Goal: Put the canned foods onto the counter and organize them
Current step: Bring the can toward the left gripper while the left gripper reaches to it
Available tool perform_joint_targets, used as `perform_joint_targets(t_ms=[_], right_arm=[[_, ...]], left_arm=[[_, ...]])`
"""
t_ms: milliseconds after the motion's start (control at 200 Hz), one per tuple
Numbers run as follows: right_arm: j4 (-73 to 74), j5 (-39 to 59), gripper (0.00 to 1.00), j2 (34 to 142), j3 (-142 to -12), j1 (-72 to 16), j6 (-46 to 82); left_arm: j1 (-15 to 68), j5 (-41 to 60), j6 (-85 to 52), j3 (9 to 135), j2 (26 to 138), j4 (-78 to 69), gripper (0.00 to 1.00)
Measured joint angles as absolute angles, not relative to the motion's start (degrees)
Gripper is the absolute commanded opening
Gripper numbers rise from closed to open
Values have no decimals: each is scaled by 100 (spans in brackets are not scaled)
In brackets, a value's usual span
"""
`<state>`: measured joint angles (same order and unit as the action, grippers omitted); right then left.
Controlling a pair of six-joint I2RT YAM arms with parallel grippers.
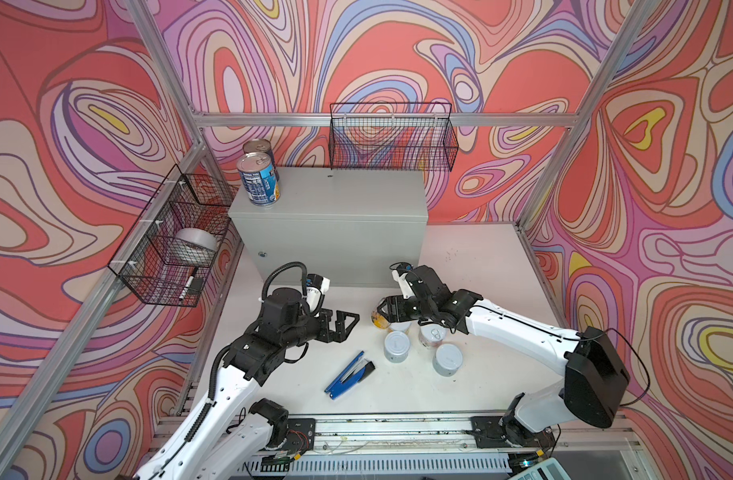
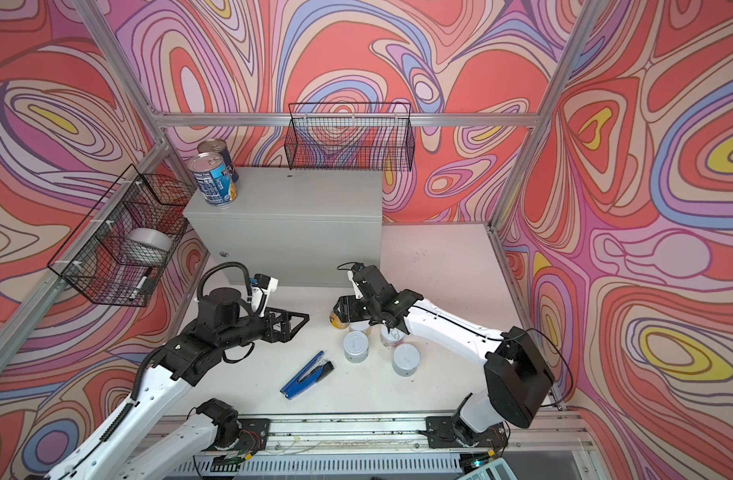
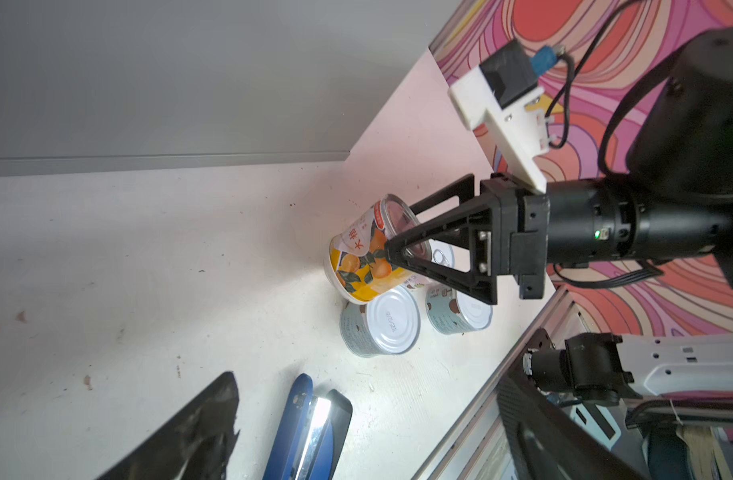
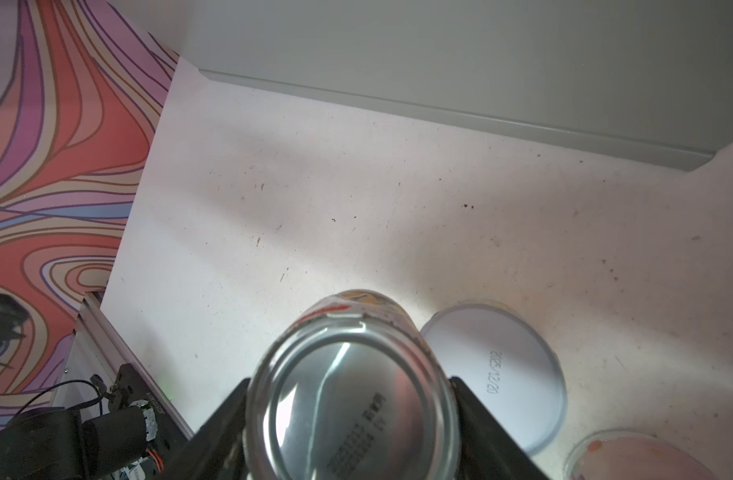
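Smooth, matt grey painted metal on the cabinet (image 1: 335, 232), beside a matt white table (image 1: 473, 266) speckled with small dark marks and scuffs. Bare bright metal, mirror-glossy, on the end of the yellow tin (image 4: 348, 399), with a glossy printed label round its side; satin white lids on the short tins (image 3: 392, 322), shiny silver tops and glossy blue labels on the tall tins (image 1: 259, 178). Thin black wire for the baskets (image 1: 392, 153), glossy blue and black with a bright metal strip on the stapler (image 1: 348, 374), dull silver on the tape roll (image 1: 196, 245), matt black plastic on the left pincer (image 1: 348, 326) and right pincer (image 1: 383, 313).
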<state>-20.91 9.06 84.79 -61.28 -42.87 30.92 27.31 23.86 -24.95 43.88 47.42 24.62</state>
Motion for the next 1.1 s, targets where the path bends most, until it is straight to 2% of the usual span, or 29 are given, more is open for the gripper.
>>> perform_joint_targets(t_ms=[351, 646, 1097], right_arm=[[-2130, 1481, 61, 7863, -5839, -3931, 3116], [-2440, 2130, 61, 7406, -5811, -3653, 2939], [-2451, 3048, 61, 7378, -5811, -3437, 2816]], left_arm=[[4125, 1839, -1905, 4915, 6014, 1815, 100], [4206, 1785, -1752, 4917, 6512, 1229, 100], [4246, 1944, -1564, 4984, 6726, 904, 100]])
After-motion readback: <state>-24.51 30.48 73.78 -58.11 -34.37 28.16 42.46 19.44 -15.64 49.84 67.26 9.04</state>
